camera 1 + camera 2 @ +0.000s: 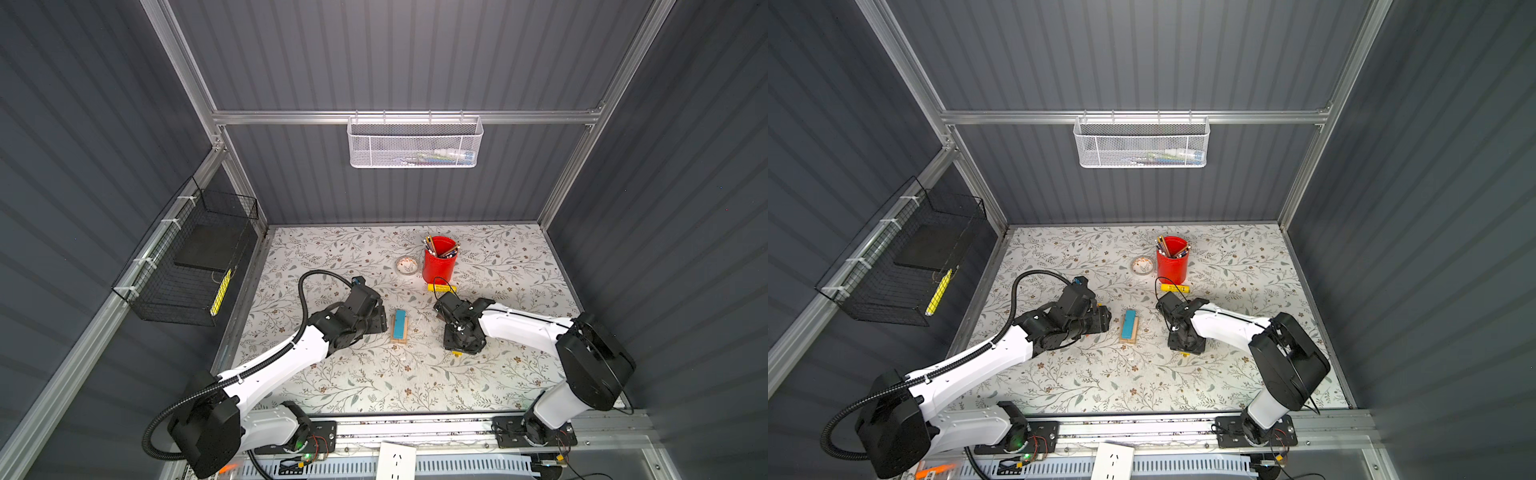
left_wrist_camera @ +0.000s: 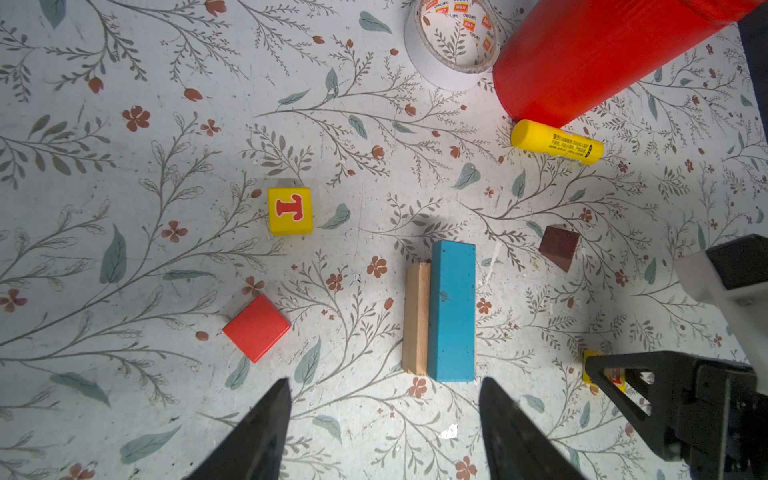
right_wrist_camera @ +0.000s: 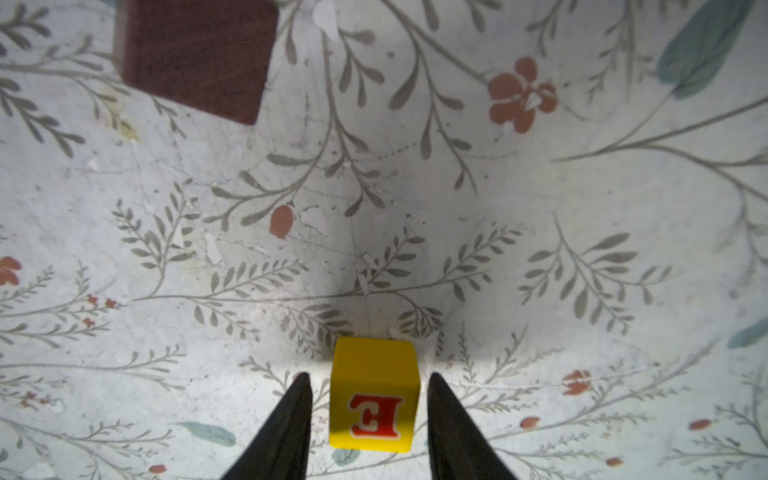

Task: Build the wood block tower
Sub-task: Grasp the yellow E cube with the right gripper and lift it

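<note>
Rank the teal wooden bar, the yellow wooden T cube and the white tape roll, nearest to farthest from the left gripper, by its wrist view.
1. Teal wooden bar, just ahead of the left gripper.
2. Yellow wooden T cube, beyond the red cube.
3. White tape roll, beside the red cup.

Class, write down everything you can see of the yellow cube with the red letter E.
The yellow E cube looks like painted wood, glossy, with slightly rounded edges. One face carries a red letter E outlined in white; the other visible face is plain yellow. It sits flat on the floral table cover with nothing stacked on it. The right tool straddles it, one finger on each side. Thin gaps show between fingers and cube, so only the table seems to touch it.
</note>
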Controlling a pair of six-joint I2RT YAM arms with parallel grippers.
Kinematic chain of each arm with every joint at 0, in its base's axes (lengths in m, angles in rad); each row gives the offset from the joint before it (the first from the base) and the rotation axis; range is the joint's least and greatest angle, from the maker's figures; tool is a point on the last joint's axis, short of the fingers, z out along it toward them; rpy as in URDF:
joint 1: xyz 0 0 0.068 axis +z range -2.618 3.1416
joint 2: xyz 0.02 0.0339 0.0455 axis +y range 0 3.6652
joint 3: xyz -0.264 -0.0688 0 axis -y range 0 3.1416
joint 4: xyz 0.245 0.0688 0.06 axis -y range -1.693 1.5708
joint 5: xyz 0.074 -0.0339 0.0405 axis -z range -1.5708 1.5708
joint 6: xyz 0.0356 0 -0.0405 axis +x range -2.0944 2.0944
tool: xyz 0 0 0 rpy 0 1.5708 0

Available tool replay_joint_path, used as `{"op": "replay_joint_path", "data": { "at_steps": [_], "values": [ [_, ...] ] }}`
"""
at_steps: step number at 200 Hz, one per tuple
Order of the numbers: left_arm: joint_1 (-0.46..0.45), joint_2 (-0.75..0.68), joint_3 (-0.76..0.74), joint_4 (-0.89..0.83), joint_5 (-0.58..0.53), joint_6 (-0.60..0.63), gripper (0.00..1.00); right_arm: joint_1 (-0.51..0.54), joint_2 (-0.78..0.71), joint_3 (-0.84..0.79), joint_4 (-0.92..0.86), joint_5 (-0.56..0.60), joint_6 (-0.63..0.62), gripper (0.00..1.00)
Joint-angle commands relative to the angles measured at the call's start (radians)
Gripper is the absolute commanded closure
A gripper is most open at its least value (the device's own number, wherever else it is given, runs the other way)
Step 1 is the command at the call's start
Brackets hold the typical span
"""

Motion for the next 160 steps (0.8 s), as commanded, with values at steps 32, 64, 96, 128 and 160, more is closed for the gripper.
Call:
{"op": "replay_joint_path", "data": {
  "at_steps": [32,64,96,128,160],
  "values": [
    [-0.003,0.017,0.033,-0.007,-0.021,0.001,0.28,-0.001,0.025,-0.023,0.008,0.001,-0.010,0.60],
    [-0.004,0.017,0.033,-0.010,-0.026,0.000,0.28,-0.001,0.024,-0.028,0.011,0.000,-0.020,0.63],
    [-0.003,0.017,0.041,-0.021,-0.036,0.002,0.27,-0.001,0.026,-0.025,0.018,-0.012,-0.046,0.69],
    [-0.004,0.006,0.043,-0.030,-0.046,0.006,0.27,0.000,0.002,-0.009,0.007,-0.015,-0.076,0.73],
    [-0.003,-0.017,0.042,-0.049,-0.069,0.011,0.26,0.002,-0.023,0.026,-0.038,-0.018,-0.073,0.74]
  ]
}}
